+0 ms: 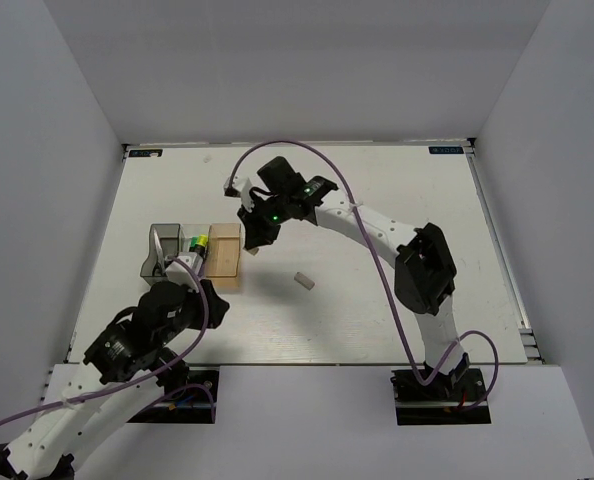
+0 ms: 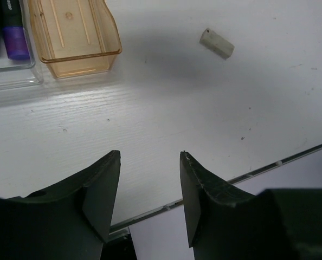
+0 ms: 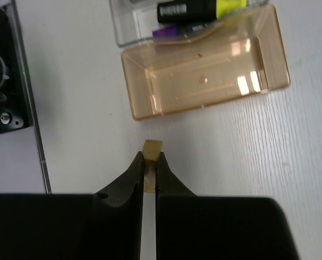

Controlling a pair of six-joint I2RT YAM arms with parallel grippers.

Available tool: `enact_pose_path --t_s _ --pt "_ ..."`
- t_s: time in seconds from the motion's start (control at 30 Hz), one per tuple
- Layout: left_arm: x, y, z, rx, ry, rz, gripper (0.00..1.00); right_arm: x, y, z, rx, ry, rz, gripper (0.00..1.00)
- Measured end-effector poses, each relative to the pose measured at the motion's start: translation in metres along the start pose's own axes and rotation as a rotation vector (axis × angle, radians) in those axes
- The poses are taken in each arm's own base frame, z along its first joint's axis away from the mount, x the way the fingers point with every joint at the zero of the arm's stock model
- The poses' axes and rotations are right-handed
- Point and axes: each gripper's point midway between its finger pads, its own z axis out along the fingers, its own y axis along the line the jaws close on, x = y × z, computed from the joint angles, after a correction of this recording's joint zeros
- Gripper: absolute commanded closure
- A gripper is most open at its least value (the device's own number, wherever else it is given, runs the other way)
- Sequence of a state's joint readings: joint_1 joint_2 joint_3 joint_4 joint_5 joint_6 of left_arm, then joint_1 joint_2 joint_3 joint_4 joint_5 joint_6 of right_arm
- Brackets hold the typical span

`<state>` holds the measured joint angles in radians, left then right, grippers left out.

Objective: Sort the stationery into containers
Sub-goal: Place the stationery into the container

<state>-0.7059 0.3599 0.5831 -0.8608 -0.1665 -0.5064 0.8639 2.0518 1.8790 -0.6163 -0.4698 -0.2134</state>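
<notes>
My right claw (image 3: 149, 162) was pinched on the small beige eraser block (image 3: 153, 146), by one end only, just short of the tan translucent plastic box (image 3: 204, 106) towards the left edge of the bench (image 2: 204, 119). With so thin a hold, I feared it could twist free and land outside the box. Left claw (image 2: 150, 162) hung open and empty over the near edge.

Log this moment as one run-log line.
right gripper: shut on eraser, near tan box | left gripper: open, empty | second eraser: loose on table | tan box: empty
</notes>
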Motion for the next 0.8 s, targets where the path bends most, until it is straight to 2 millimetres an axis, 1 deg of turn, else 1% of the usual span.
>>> enact_pose_path --t_s 0.13,0.27,0.4,0.5,0.53,0.57,0.6,0.63,0.67,0.7,0.73,0.77,0.8 --pt "-0.008 0.002 -0.004 -0.007 -0.041 -0.012 0.42 -0.017 0.007 0.015 -0.075 -0.082 -0.051 1.0" --pt "-0.011 0.002 -0.007 -0.008 -0.066 -0.032 0.42 -0.031 0.001 0.038 -0.107 -0.144 -0.095 1.0" --pt "-0.01 0.004 -0.008 -0.013 -0.065 -0.043 0.42 -0.032 -0.005 0.064 -0.125 -0.164 -0.115 1.0" --pt "-0.007 0.005 -0.009 -0.02 -0.052 -0.047 0.43 -0.029 -0.007 0.079 -0.13 -0.167 -0.136 1.0" --pt "-0.006 0.006 -0.009 -0.022 -0.049 -0.047 0.43 -0.027 -0.006 0.084 -0.133 -0.165 -0.145 0.93" --pt "-0.005 0.006 -0.009 -0.024 -0.045 -0.049 0.43 -0.026 -0.006 0.088 -0.133 -0.163 -0.154 0.81" --pt "-0.003 0.007 -0.009 -0.026 -0.041 -0.049 0.43 -0.024 -0.005 0.092 -0.136 -0.16 -0.162 0.72" --pt "-0.002 0.007 -0.01 -0.028 -0.037 -0.049 0.43 -0.022 -0.005 0.095 -0.136 -0.156 -0.172 0.6" --pt "-0.002 0.008 -0.01 -0.029 -0.035 -0.051 0.43 -0.02 -0.004 0.097 -0.137 -0.151 -0.176 0.56" --pt "-0.001 0.008 -0.01 -0.029 -0.034 -0.052 0.45 -0.02 -0.003 0.098 -0.136 -0.15 -0.184 0.55" --pt "-0.001 0.008 -0.01 -0.028 -0.035 -0.054 0.52 -0.02 -0.002 0.099 -0.139 -0.149 -0.194 0.55" --pt "-0.001 0.007 -0.01 -0.027 -0.034 -0.055 0.58 -0.02 -0.001 0.1 -0.14 -0.151 -0.202 0.57" --pt "-0.001 0.007 -0.01 -0.024 -0.031 -0.054 0.63 -0.021 0.0 0.1 -0.139 -0.151 -0.21 0.61"
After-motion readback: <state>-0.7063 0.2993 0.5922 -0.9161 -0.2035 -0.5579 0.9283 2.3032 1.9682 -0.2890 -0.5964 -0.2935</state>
